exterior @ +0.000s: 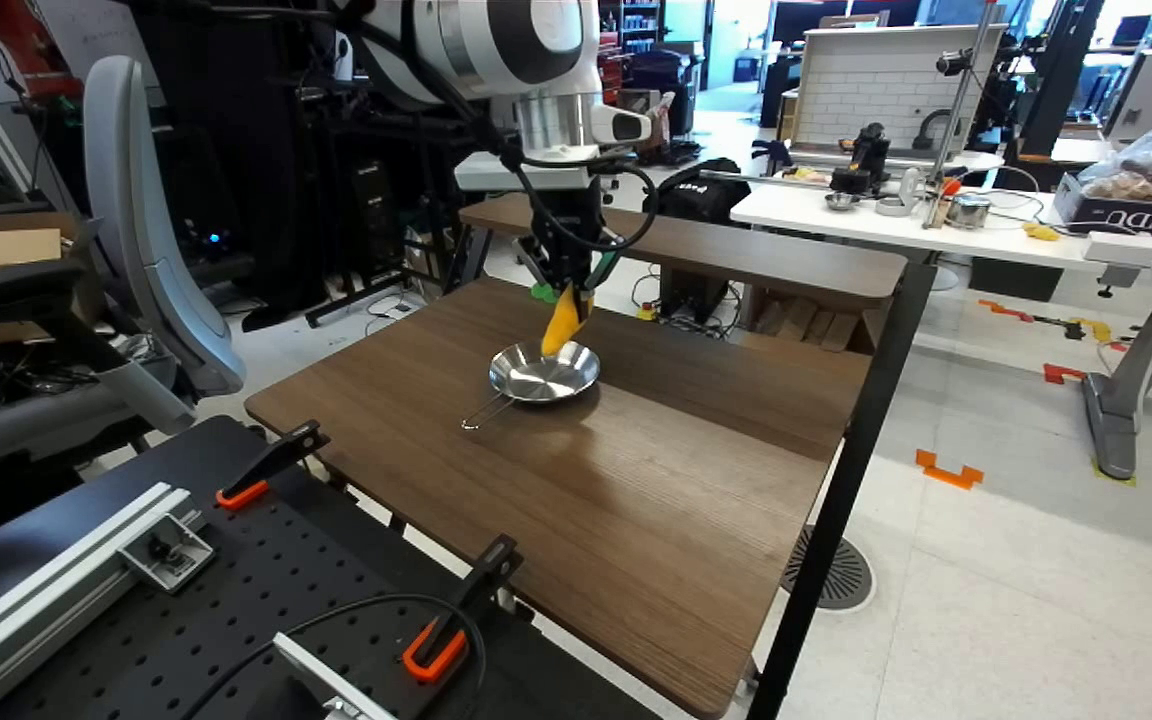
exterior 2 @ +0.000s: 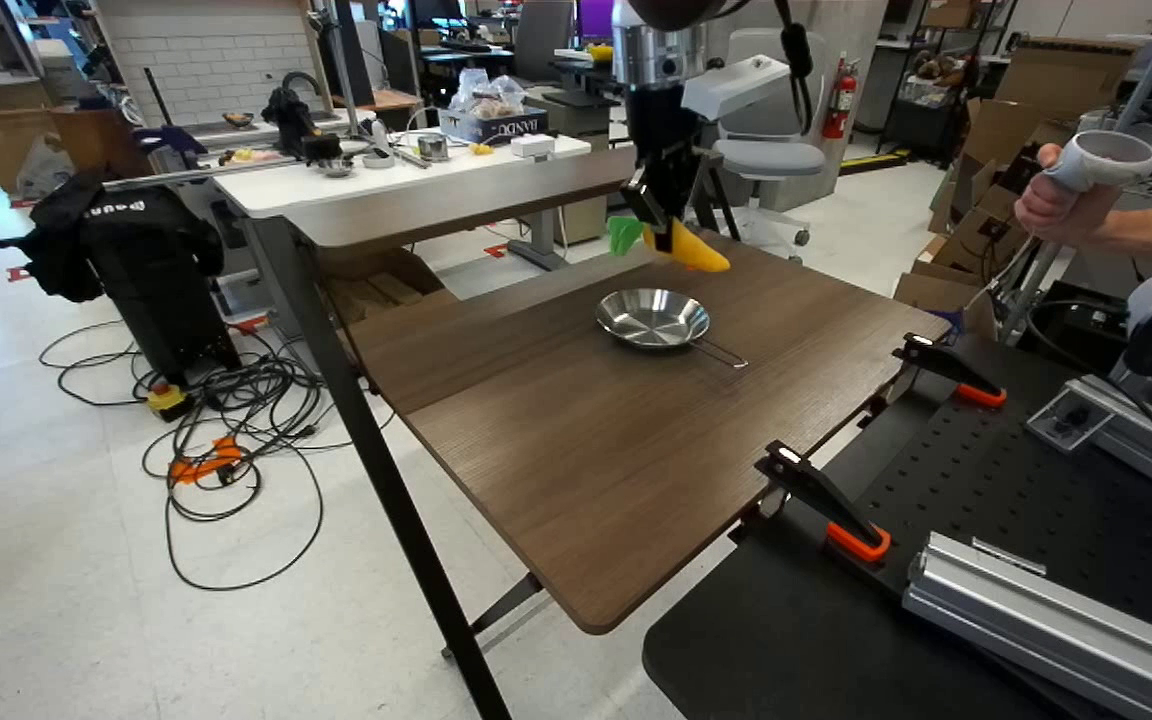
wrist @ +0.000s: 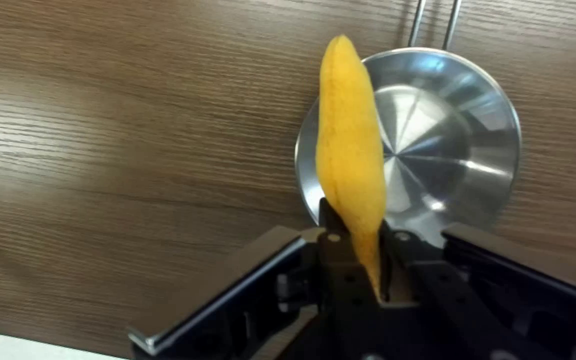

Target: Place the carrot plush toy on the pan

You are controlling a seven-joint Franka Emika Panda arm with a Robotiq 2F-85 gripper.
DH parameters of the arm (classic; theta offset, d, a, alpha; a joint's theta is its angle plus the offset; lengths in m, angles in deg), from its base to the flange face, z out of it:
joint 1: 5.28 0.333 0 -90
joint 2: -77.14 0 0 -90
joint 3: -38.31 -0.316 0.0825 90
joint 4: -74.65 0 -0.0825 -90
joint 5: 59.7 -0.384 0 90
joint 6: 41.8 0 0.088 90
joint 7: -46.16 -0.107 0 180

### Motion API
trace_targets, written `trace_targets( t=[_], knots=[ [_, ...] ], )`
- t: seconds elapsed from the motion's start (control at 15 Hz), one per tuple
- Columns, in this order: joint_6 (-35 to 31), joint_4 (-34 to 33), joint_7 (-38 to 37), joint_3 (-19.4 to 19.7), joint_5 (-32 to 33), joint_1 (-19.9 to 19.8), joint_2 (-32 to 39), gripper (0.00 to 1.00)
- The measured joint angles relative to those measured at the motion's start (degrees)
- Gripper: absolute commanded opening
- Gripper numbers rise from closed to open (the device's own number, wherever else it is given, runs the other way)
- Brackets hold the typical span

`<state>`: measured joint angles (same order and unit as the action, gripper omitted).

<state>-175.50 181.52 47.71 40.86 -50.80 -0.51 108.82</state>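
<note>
The carrot plush toy (exterior: pixel 564 322) is yellow-orange with a green leafy top. It also shows in an exterior view (exterior 2: pixel 693 250) and in the wrist view (wrist: pixel 349 135), where the green top is hidden. My gripper (wrist: pixel 355 217) is shut on the toy near its leafy end. The toy is held in the air with its tip slanting down. The pan (exterior: pixel 544 382) is silver, round and shallow with a thin wire handle, and sits on the table; it shows in an exterior view (exterior 2: pixel 654 322) and the wrist view (wrist: pixel 433 135). In the wrist view the toy overlaps the pan's left side.
The brown wooden table (exterior: pixel 656 480) carries the pan. A raised wooden shelf (exterior: pixel 736 250) runs along its far side. A black perforated board (exterior 2: pixel 976 500) with clamps (exterior 2: pixel 826 500) adjoins the table. A person's hand (exterior 2: pixel 1076 200) holds a white controller.
</note>
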Motion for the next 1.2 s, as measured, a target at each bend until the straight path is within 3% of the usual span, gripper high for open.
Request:
trace_targets(
  t=[0.2, 0.27, 0.4, 0.87, 0.93, 1.2],
  knots=[
    [0.0, 0.7, -0.3, -0.5, 0.2, 1.2, 0.0, 0.04],
    [0.0, 0.9, -0.3, -0.6, 0.4, 1.5, 0.0, 0.37],
    [0.0, 1.4, -0.5, -0.9, 0.5, 2.0, 0.0, 0.45],
    [0.3, 2.6, -0.6, -1.4, 0.8, 2.2, 0.0, 0.95],
    [0.4, 2.6, -0.6, -1.4, 0.8, 2.2, 0.0, 1.0],
    [1.0, 2.6, -0.6, -1.4, 0.8, 2.2, -0.4, 1.0]
  ],
)
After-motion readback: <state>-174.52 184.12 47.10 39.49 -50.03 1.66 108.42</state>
